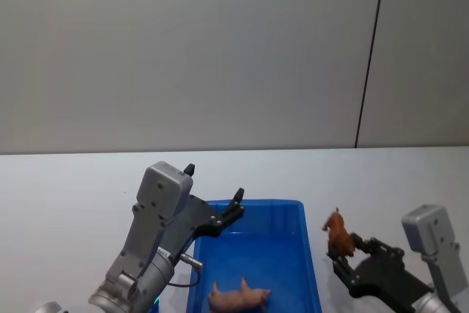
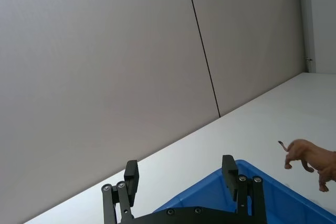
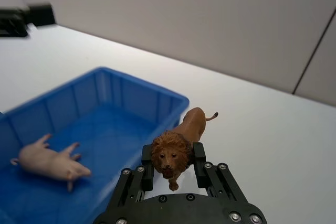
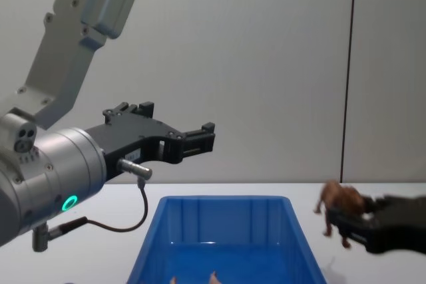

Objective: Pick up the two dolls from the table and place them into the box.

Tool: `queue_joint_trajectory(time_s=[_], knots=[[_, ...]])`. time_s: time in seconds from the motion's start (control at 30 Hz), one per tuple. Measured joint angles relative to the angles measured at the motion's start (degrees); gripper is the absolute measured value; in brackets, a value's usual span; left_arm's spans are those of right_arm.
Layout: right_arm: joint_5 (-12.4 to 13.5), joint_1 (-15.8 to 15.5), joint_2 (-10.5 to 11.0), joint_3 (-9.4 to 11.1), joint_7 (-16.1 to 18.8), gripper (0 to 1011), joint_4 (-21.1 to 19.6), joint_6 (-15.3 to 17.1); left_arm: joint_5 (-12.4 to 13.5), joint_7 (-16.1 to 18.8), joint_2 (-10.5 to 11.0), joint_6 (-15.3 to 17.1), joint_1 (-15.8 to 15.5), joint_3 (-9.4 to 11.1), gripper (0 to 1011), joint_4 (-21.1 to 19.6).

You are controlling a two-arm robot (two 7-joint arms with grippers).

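Note:
The blue box (image 1: 256,202) stands on the white table (image 1: 66,188) in front of me. The pale pink doll (image 1: 238,297) lies on its side on the box floor (image 3: 105,135), also seen in the right wrist view (image 3: 50,162). My right gripper (image 1: 343,251) is shut on the reddish-brown doll (image 1: 338,233), a lion (image 3: 181,129), holding it just outside the box's right wall. My left gripper (image 1: 212,194) is open with nothing in it, raised over the box's far left corner (image 4: 176,119).
A plain grey wall with a dark vertical seam (image 1: 370,56) rises behind the table. Bare tabletop lies to the left of the box and to the right of the lion (image 1: 410,181).

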Motion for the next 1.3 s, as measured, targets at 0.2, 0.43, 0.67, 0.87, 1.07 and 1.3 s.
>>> queue_joint_trajectory(time_s=[0.2,0.43,0.67,0.87,1.07,1.3], knots=[[0.1,1.26,-0.54,-0.26,2.97,425,-1.77,-0.07,0.0,0.0,0.0,0.0,0.0,0.0,1001,0.0],[0.7,3.94,-2.19,-0.97,7.33,425,-2.05,1.81,0.0,0.0,0.0,0.0,0.0,0.0,1001,0.0],[1.11,6.97,-4.36,-1.92,10.92,572,0.08,4.67,0.0,0.0,0.0,0.0,0.0,0.0,1001,0.0],[1.08,8.66,-5.43,-2.37,12.48,787,1.81,5.85,0.0,0.0,0.0,0.0,0.0,0.0,1001,0.0],[0.94,9.13,-5.28,-2.23,13.06,942,2.36,5.92,0.0,0.0,0.0,0.0,0.0,0.0,1001,0.0],[1.7,8.19,-3.48,-1.09,12.98,1001,1.57,4.67,0.0,0.0,0.0,0.0,0.0,0.0,1001,0.0]])
